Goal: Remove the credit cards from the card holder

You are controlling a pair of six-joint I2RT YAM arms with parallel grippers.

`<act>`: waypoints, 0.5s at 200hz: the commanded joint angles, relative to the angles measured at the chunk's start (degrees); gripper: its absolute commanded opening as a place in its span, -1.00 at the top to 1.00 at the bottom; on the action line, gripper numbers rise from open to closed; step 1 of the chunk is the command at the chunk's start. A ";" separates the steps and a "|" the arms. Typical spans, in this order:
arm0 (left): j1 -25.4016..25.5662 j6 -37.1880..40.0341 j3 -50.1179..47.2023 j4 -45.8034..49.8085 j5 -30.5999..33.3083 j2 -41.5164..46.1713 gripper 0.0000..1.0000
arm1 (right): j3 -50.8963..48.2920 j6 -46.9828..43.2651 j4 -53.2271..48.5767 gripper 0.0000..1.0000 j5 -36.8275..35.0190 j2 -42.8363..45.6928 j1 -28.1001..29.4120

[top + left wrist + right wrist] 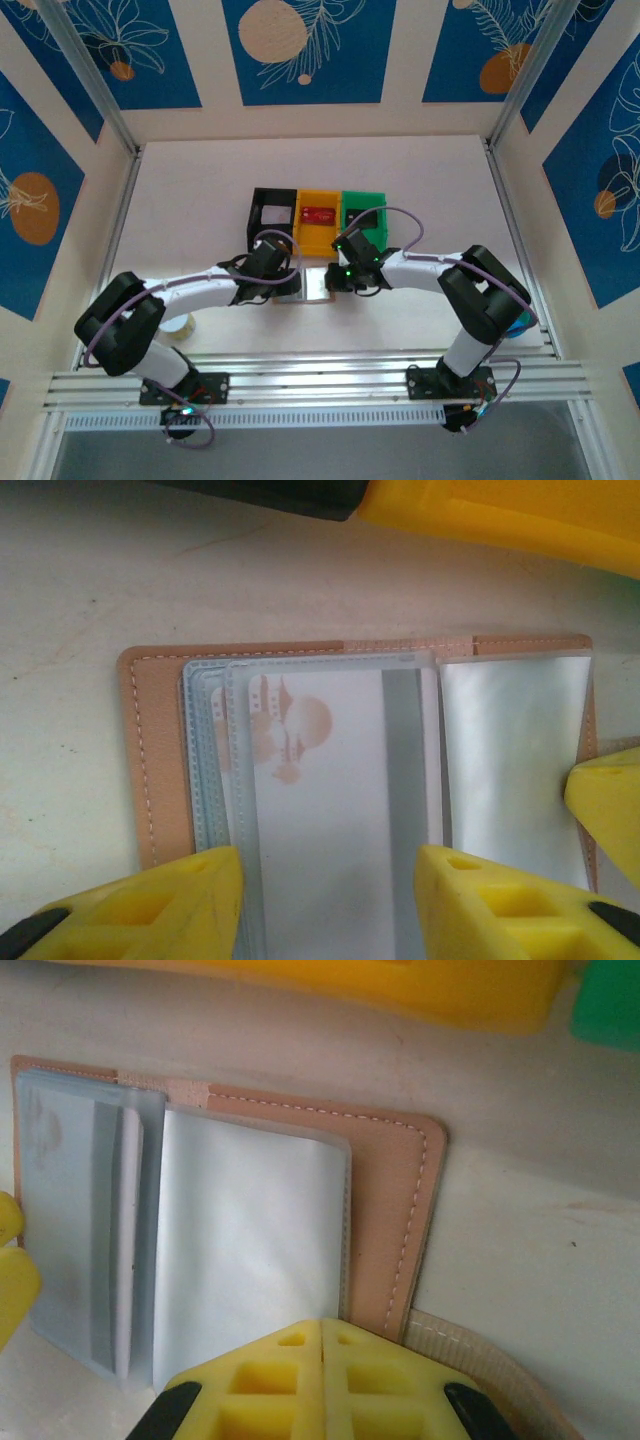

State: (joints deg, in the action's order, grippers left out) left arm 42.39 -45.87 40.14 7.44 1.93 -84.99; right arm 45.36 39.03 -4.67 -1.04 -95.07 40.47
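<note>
From above, the card holder (315, 285) lies open between the left gripper (292, 288) and the right gripper (340, 280), just near of the yellow bin (318, 240). The left wrist view shows the left gripper's jaws apart, astride a clear pocket (400, 780) with an orange-printed card (300, 730) inside. The right wrist view shows the right gripper closed, its tips touching the holder's right leaf.

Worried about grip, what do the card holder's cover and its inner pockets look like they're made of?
Card holder cover: likely leather or faux leather, matte tan, pale edge stitching. Inner pockets: thin translucent plastic, greyish, slight sheen; a printed card shows through.
</note>
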 commanded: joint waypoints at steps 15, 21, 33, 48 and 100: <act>-0.51 2.49 1.95 3.57 1.89 -0.03 0.03 | -0.85 -0.84 -2.55 0.86 0.69 1.11 -0.30; -0.55 2.70 2.03 3.97 2.42 0.23 0.03 | -0.87 -0.87 -2.54 0.86 0.69 1.04 -0.30; -0.53 3.07 2.05 4.82 3.36 0.91 0.03 | -0.93 -0.87 -2.54 0.86 0.77 1.12 -0.39; -0.47 3.33 1.80 4.72 3.47 1.32 0.02 | -0.97 -0.78 -2.37 0.86 0.85 1.03 -0.39; -0.48 1.63 0.95 2.08 1.11 0.50 0.03 | -0.98 -0.74 -2.29 0.87 0.95 0.87 -0.39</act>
State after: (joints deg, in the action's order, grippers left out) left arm 42.37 -43.99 40.99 10.17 3.84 -84.93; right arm 45.34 39.03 -4.69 -0.99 -95.04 40.40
